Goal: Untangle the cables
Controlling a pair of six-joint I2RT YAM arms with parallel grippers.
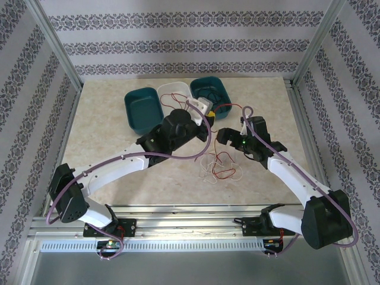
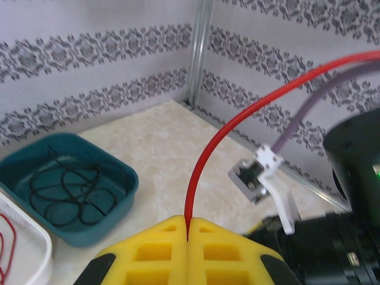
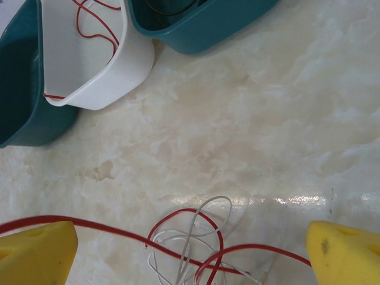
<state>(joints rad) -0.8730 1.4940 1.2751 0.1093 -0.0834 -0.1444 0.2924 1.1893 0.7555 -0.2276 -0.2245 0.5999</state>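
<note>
I see a white rectangular plastic tub [image 1: 172,92] towards the far side of the beige marble-pattern tabletop [image 1: 101,135]. A teal plastic tub [image 1: 141,110] sits against its left side and a second teal plastic tub [image 1: 215,89] just to its right. Grey-and-white patterned wallpaper [image 1: 178,41] rises behind it.

2 white arms [image 1: 113,166], black joints [image 1: 175,127], purple cables [image 1: 178,157], yellow fingers [image 2: 160,255].
</note>
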